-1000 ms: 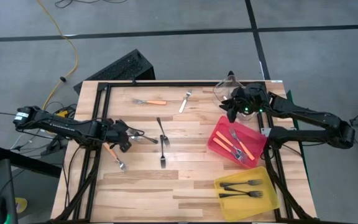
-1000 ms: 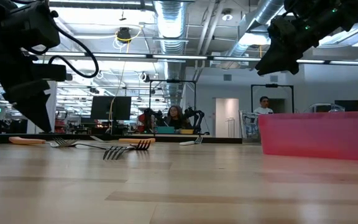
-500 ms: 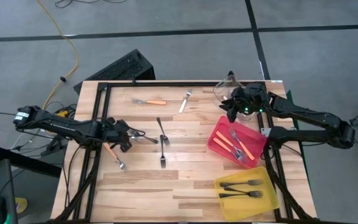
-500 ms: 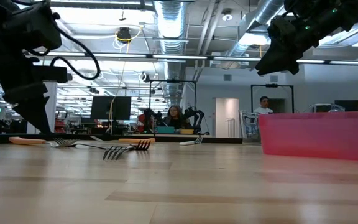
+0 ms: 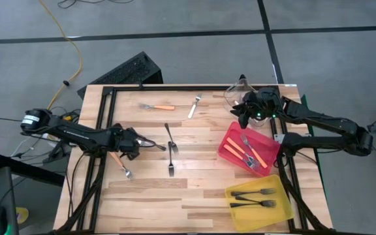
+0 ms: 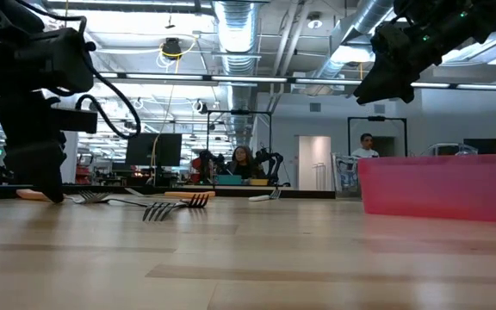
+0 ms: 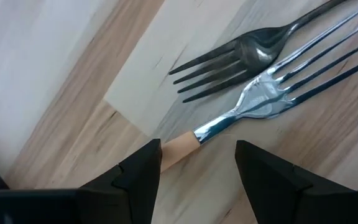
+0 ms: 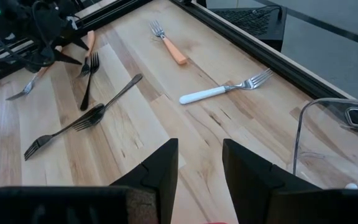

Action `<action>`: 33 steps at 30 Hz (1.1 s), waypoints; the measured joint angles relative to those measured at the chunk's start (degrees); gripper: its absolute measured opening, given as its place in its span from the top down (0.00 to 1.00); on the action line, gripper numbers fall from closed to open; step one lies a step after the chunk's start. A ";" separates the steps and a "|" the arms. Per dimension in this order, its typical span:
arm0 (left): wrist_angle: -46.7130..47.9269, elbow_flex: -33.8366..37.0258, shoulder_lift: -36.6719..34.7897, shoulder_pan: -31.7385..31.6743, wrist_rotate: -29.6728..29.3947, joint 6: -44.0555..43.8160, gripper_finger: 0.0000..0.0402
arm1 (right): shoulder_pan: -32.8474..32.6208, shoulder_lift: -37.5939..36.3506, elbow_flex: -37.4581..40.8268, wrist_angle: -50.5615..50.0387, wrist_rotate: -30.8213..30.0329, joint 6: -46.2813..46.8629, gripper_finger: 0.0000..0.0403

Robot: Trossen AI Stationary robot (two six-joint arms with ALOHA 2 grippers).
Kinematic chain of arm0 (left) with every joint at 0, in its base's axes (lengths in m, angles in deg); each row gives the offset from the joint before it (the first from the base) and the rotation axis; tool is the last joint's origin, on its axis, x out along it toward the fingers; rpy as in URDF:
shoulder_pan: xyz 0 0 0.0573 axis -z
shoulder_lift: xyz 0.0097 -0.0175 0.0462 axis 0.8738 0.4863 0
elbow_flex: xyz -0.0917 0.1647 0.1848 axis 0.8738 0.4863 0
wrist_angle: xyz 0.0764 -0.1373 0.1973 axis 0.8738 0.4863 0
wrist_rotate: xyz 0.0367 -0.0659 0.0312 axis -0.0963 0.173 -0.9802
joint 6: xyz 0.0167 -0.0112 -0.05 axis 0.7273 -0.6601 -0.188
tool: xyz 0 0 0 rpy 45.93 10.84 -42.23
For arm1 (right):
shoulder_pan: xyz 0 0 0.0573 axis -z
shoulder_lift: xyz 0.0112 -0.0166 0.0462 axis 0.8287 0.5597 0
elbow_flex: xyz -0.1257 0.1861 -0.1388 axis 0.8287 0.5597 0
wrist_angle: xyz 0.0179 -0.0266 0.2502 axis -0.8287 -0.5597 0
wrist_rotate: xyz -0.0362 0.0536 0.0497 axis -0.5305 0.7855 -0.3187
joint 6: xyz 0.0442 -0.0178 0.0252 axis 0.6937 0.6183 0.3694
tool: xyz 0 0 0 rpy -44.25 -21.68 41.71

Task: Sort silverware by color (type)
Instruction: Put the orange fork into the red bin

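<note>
The left gripper (image 7: 197, 167) is seen low over the left side of the wooden table (image 5: 201, 196), its fingers half open on each side of an orange-handled fork (image 7: 241, 112) that lies flat beside a black fork (image 7: 241, 53); nothing is held. The right gripper (image 8: 201, 163) is held up above the far right of the table near the clear bin (image 8: 334, 134), its fingers partly apart and empty. More forks are spread over the table, orange-handled ones are laid in the red bin (image 5: 229, 140), and black ones in the yellow bin (image 5: 282, 207).
</note>
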 joint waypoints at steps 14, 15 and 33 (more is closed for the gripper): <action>-19.52 -4.92 0.42 2.53 13.33 9.14 0.52 | 0.00 0.02 0.00 0.00 0.00 0.00 0.63; -21.78 -5.21 0.44 2.70 13.62 10.47 0.52 | 0.00 0.02 0.00 0.00 0.00 0.00 0.63; -19.48 -7.17 0.55 5.64 9.62 27.43 0.52 | -0.02 0.02 0.00 0.00 0.00 0.09 0.63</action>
